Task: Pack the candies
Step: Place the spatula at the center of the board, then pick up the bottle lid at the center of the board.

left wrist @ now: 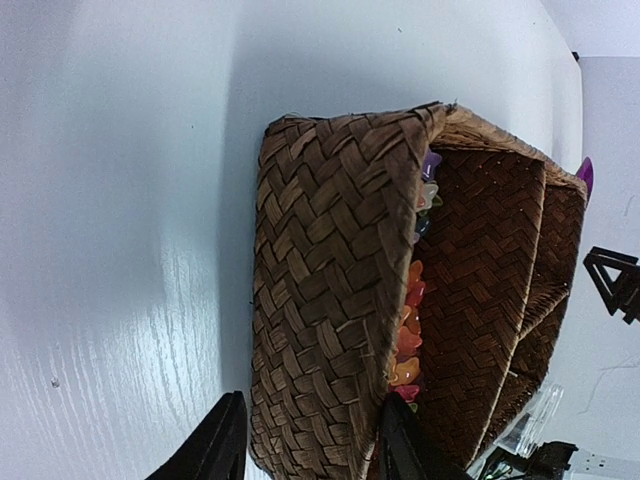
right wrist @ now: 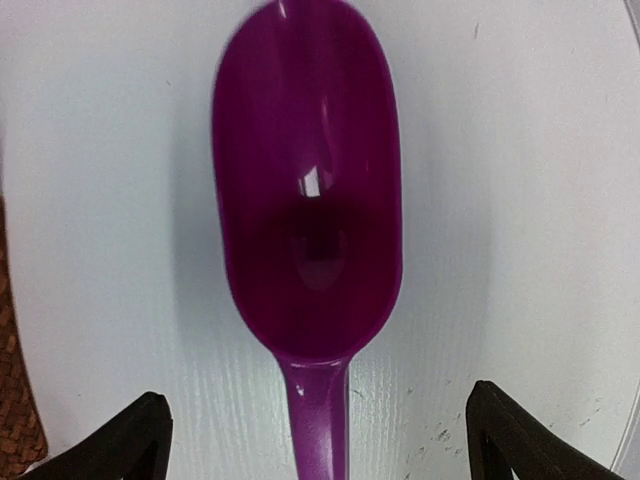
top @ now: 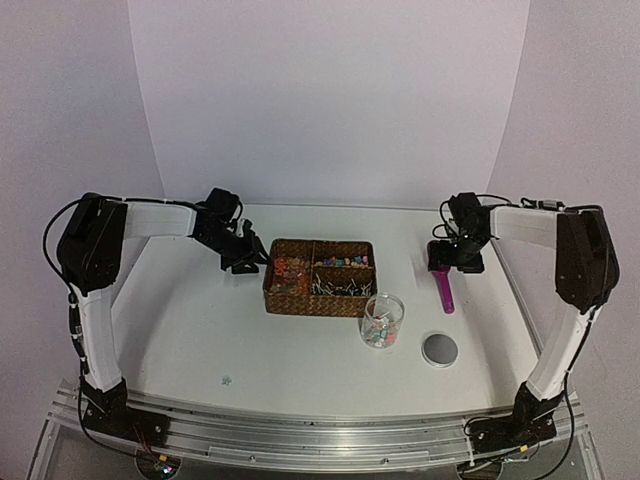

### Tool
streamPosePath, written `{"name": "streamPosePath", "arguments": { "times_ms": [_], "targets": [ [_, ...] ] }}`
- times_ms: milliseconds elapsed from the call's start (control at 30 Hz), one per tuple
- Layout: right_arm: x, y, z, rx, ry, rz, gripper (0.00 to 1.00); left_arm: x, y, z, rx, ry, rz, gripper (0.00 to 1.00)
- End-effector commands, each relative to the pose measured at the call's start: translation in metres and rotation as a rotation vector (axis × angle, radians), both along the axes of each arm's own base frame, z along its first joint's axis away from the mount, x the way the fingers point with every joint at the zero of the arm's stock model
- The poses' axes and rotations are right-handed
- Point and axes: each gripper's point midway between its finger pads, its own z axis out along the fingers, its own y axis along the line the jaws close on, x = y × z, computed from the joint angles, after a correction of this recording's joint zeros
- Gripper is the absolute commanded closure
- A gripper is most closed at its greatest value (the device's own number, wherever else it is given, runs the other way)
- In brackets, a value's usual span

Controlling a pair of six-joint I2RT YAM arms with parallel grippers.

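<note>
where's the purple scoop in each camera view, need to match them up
Top external: the scoop lies right of centre, to the right of the basket.
Left wrist: only its purple tip shows at the right edge, beyond the basket.
Right wrist: it fills the centre, handle running off the bottom edge.
Shared landmark: the basket, a brown sliver at the lower left of the right wrist view.
</note>
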Motion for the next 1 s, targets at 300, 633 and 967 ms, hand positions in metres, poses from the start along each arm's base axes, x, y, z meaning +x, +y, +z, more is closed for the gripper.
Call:
{"name": "streamPosePath", "arguments": {
  "times_ms": [300, 633, 967],
  "targets": [
    [-0.127, 0.02, 0.023, -0.067, 0.241, -0.262, 0.02, 0.001, 0.006, 0.047, -0.043, -0.099, -0.006, 0.22],
    [-0.187, 0.037, -0.011, -0.008, 0.33, -0.314, 0.02, 0.0, 0.004, 0.056, -0.056, -0.133, -0.027, 0.02],
    [-0.184, 0.055, -0.019, 0.102, 0.24, -0.272, 0.02, -0.001, 0.005, 0.056, -0.062, -0.139, -0.026, 0.02]
  ]
}}
